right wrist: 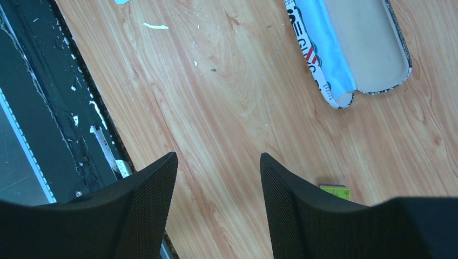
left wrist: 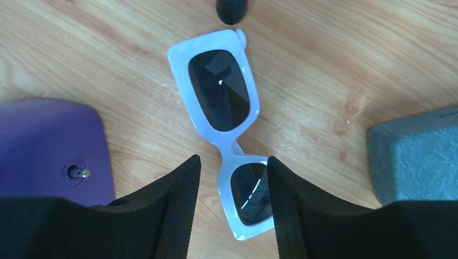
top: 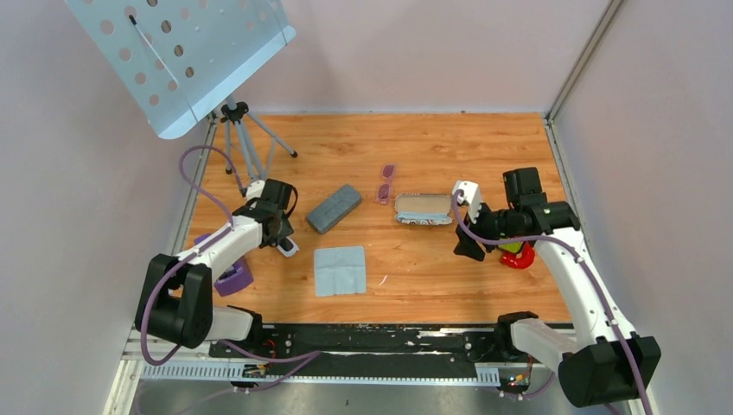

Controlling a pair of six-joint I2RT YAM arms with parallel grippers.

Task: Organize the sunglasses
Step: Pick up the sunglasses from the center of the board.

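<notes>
The sunglasses (top: 385, 183), a small pair with purple-pink lenses, lie on the wooden table at the middle back, apart from both grippers. The flag-patterned case (top: 423, 208) lies open just right of them and also shows in the right wrist view (right wrist: 351, 48). The grey case (top: 334, 208) lies shut to their left. My left gripper (top: 281, 238) is open and low over a white-framed pair with dark lenses (left wrist: 224, 108); its jaws (left wrist: 232, 205) straddle one lens. My right gripper (top: 469, 246) is open and empty (right wrist: 219, 205), near the flag case.
A blue cloth (top: 339, 270) lies front centre. A purple case (top: 229, 275) sits by the left arm, also in the left wrist view (left wrist: 48, 145). A red object (top: 517, 255) sits under the right arm. A perforated stand (top: 186, 60) on a tripod stands back left.
</notes>
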